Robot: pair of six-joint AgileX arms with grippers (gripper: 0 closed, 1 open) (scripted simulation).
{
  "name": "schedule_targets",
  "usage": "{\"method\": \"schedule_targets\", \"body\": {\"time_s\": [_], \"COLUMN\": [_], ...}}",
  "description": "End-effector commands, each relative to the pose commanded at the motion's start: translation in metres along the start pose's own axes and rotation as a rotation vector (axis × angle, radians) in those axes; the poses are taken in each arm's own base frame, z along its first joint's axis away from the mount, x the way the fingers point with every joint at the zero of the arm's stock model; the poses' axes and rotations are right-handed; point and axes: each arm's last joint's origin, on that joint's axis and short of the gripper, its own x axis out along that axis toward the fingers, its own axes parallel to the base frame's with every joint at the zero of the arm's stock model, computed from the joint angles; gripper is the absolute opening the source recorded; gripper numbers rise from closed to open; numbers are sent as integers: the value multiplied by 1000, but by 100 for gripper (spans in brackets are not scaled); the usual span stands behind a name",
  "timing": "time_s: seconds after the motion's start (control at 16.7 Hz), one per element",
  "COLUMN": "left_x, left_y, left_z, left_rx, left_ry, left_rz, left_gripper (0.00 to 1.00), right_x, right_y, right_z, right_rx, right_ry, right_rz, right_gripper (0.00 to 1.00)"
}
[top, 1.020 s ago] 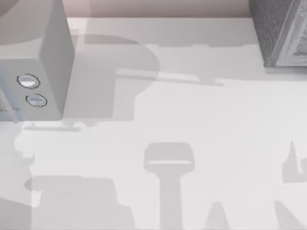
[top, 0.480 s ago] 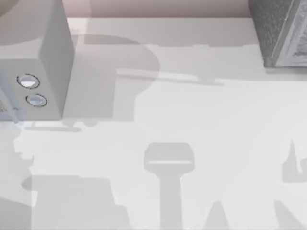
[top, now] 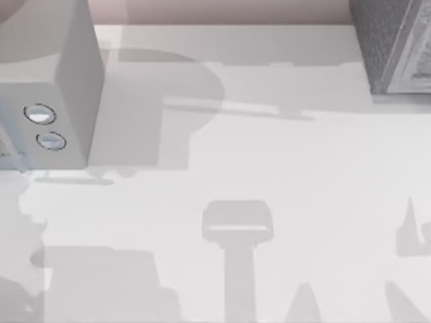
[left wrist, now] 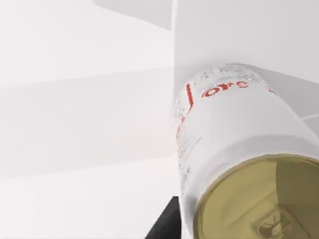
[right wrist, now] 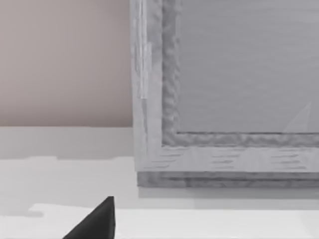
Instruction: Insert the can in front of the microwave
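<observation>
Can (left wrist: 234, 149) close under left wrist, by microwave (top: 47, 87) far left (nearly placed?) | grip: cannot tell | right arm parked

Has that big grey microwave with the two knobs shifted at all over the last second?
No. In the top view the microwave sits at the same spot against the table's far edge and left side as before.

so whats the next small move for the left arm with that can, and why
Probably ease the can down toward the table in front of the microwave. The left wrist view shows the can close up, gold top nearest, with a pale grey wall right behind it, so it seems near its spot; whether it already rests on the table is unclear.
</observation>
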Motion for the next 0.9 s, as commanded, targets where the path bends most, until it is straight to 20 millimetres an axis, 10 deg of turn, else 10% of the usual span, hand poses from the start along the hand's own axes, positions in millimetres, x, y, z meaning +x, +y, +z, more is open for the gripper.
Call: {"method": "schedule_targets", "body": {"time_s": [0.24,0.9], "left_x": [0,-11], "left_y": [0,1], "left_z": [0,2], "left_rx": [0,0], "left_ry": [0,-2], "left_rz": [0,1], "left_gripper": [100,100], "right_x": [0,0], "right_y": [0,0], "right_z": [0,0], "right_rx": [0,0], "right_ry": [0,0], "right_rz": [0,0], "right_gripper": [100,100]}}
